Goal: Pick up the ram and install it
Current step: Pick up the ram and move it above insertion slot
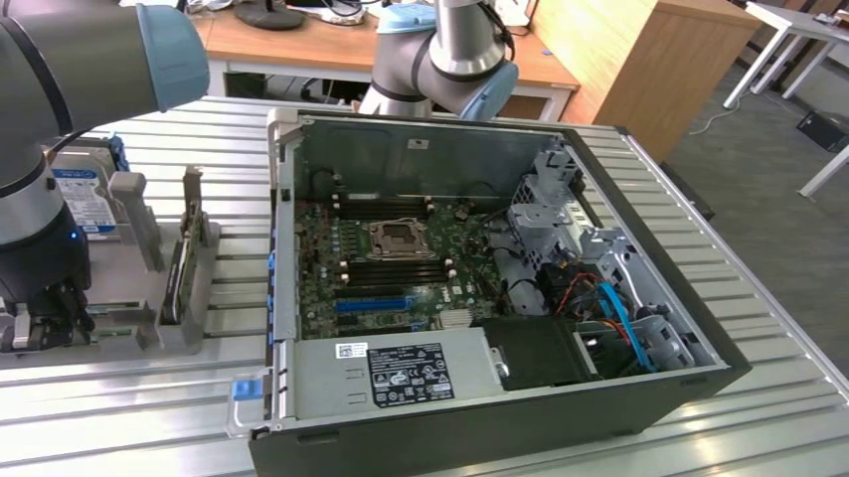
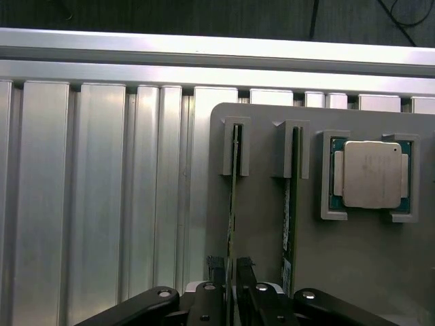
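Two rams stand on edge in slots of a grey holder (image 2: 265, 224). Seen edge-on, the ram (image 2: 233, 183) nearer the holder's edge is a thin green strip, and my gripper (image 2: 231, 272) is shut on it, one finger (image 2: 216, 270) pressed to each side. The stick still sits in its slot. The second ram (image 2: 293, 183) stands parallel beside it, untouched. In the exterior view my gripper (image 1: 40, 323) hangs low over the holder (image 1: 126, 298) at the exterior view's left, beside the open computer case (image 1: 285, 258). The motherboard's memory slots (image 1: 392, 206) lie inside the case.
A processor chip (image 2: 372, 174) rests in its own cradle on the holder. A card with a metal bracket (image 1: 186, 248) and a hard drive with a blue label (image 1: 78, 194) stand on the holder too. A second robot arm (image 1: 444, 55) stands behind the case on the slatted aluminium table (image 1: 743, 278).
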Available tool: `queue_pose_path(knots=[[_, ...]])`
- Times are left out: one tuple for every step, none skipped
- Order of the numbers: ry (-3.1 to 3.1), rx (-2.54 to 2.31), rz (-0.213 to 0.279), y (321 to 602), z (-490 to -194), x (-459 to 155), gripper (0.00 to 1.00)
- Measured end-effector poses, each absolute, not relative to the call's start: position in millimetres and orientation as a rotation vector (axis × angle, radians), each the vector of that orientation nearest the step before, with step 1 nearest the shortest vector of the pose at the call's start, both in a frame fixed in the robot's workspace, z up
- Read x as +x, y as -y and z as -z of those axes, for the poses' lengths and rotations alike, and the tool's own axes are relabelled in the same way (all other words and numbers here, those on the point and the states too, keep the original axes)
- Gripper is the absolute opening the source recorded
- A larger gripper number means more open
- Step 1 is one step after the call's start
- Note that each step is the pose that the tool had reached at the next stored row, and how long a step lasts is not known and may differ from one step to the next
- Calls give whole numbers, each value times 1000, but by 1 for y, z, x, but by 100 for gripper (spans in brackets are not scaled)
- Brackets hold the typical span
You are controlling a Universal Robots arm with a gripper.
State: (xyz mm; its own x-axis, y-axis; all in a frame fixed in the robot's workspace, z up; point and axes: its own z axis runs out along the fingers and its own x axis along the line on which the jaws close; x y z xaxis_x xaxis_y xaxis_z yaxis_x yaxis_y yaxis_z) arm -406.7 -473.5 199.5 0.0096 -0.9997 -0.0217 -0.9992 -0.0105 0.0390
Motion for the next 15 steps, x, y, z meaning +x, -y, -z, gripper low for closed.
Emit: queue_pose_path(knots=[[2201, 2223, 67, 473, -199, -407, 21], [2201, 2223, 67, 473, -199, -407, 20], [2201, 2223, 67, 473, -199, -407, 20], [2201, 2223, 67, 473, -199, -407, 13], [2201, 2223, 67, 473, -199, -407, 12], [2201, 2223, 67, 473, -199, -407, 12], [2201, 2223, 67, 473, -199, -407, 12], [2201, 2223, 67, 473, -199, -407, 12], [2201, 2223, 67, 473, -199, -407, 12], [2201, 2223, 67, 473, -199, -407, 12], [2201, 2223, 67, 473, -199, -407, 12], [2201, 2223, 67, 473, -199, -407, 12], [2201, 2223, 67, 473, -199, -407, 12], [2201, 2223, 67, 473, -199, -407, 12], [2201, 2223, 67, 473, -199, -407, 12]])
